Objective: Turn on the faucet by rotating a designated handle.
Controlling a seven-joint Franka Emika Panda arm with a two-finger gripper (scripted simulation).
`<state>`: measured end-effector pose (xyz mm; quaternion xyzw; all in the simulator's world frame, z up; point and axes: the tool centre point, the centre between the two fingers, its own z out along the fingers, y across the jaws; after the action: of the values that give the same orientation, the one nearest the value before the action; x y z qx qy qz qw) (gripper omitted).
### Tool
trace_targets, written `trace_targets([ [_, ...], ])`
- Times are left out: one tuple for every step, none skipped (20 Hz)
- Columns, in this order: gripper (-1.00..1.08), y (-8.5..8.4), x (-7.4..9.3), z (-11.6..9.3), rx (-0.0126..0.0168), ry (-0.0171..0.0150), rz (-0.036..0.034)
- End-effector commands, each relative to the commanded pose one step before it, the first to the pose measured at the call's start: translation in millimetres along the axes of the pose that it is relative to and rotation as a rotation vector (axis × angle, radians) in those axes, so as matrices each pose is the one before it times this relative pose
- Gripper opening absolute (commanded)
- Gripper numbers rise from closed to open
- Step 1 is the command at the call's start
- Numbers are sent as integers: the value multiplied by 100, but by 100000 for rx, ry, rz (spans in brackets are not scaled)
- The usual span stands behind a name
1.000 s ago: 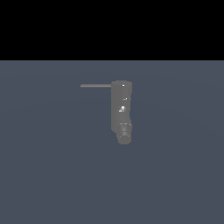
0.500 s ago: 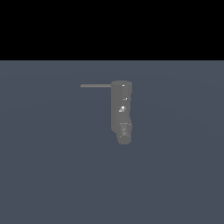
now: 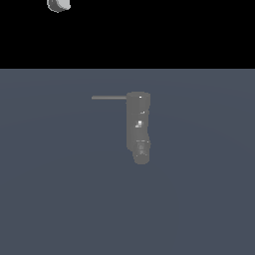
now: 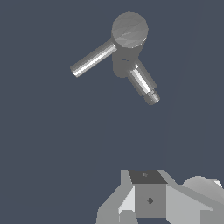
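Exterior view, upper left: small rounded white-grey arm part (image 3: 59, 5) against black. Wrist view, lower right: end effector (image 4: 148, 199) shows pale grey faceted blocks, a darker square face with a diamond mark, and a rounded light housing.

Flat slate-blue floor (image 3: 60, 199) under a plain black backdrop (image 3: 149, 30).

Two cameras — one off the arm, one on the wrist.
Exterior views the faucet (image 3: 138, 127) side-on from afar; wrist looks down onto its top — both share it.

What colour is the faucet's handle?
Grey, with a lighter sheen: the handle on the faucet shows best in the wrist view.
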<state>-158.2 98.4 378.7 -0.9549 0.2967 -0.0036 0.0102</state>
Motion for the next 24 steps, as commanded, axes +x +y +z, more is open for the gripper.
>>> trace_targets([
  [-100,-1131,581,1029,52,-17,5512],
  [-100,-441,231,399,-9,-4,2128],
  [-100,-440,231,398,-9,-4,2119],
  [-100,-437,231,395,-9,-3,2111],
  [-100,-435,231,393,-9,-3,2101],
  [-100,-433,230,391,-10,-2,2091],
  [-100,-431,230,389,-11,-1,2081],
  [-100,-428,230,386,-11,0,2070],
  [-100,-426,230,384,-12,1,2060],
  [-100,-423,229,382,-13,2,2048],
  [-100,-421,230,380,-15,3,2039],
  [-100,-418,230,377,-16,5,2030],
  [-100,-416,229,375,-18,7,2019],
  [-100,-414,229,374,-20,9,2011],
  [-100,-411,230,372,-21,11,2004],
  [-100,-410,230,371,-23,13,1998],
  [-100,-408,231,370,-26,16,1992],
  [-100,-407,231,369,-28,18,1988],
  [-100,-406,232,369,-31,21,1985],
  [-100,-405,233,369,-33,24,1987],
  [-100,-405,235,369,-36,27,1989],
  [-100,-406,236,370,-39,31,1992],
  [-100,-407,239,372,-42,34,2001],
  [-100,-409,241,374,-45,38,2011],
])
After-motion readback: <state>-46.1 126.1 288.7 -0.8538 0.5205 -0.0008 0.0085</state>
